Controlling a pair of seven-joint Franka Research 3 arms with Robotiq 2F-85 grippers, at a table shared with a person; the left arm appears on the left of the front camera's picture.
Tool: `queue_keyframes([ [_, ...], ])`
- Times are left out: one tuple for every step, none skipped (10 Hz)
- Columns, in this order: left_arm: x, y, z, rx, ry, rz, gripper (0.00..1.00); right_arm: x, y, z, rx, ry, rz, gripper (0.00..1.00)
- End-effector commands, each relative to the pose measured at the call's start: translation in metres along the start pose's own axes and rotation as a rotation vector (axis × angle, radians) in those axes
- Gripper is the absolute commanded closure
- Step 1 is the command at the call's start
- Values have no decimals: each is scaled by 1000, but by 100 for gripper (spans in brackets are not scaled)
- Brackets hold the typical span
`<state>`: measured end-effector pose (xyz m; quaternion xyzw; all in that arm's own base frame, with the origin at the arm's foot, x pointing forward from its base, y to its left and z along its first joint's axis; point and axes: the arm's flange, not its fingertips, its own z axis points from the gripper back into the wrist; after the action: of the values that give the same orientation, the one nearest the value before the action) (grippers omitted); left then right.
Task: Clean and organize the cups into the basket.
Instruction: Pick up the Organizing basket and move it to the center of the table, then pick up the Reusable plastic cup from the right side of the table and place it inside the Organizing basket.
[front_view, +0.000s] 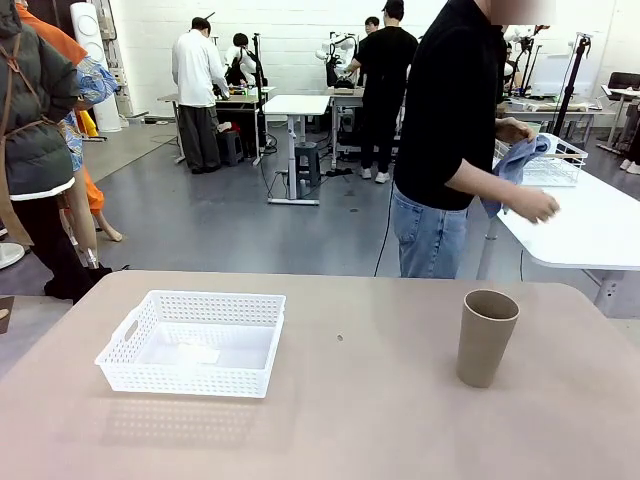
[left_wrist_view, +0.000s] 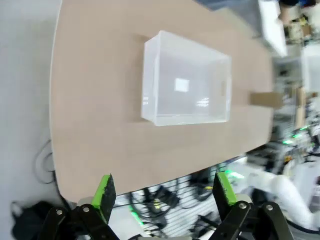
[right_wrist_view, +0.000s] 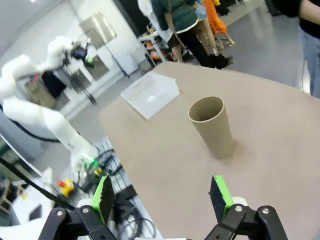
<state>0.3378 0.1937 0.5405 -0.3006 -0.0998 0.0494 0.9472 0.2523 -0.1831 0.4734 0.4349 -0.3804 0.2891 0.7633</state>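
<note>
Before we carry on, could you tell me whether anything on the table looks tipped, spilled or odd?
Nothing stands out. The beige cup stands upright on the table, apart from the white basket, which sits flat and holds no cup. No spill shows.

Bright, even light — wrist views blurred, warped.

I see the beige-brown cup (front_view: 487, 337) upright, mouth up, at the right of the table (front_view: 380, 420). The white lattice basket (front_view: 195, 345) sits flat, open side up, well apart to its left.
</note>
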Motion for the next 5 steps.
queue_keyframes([
  [5,-40,-29,254,81,-71,0,-5,-25,-32,34,35,107,0],
  [11,-60,-46,378,103,-97,0,-9,-34,-41,81,79,141,0],
  [17,-77,-65,473,108,-106,0,-14,-41,-48,100,113,168,0],
  [21,-92,-90,551,104,-87,0,-21,-47,-51,125,143,200,0],
  [23,-104,-111,599,106,-73,0,-26,-52,-52,130,154,209,0],
])
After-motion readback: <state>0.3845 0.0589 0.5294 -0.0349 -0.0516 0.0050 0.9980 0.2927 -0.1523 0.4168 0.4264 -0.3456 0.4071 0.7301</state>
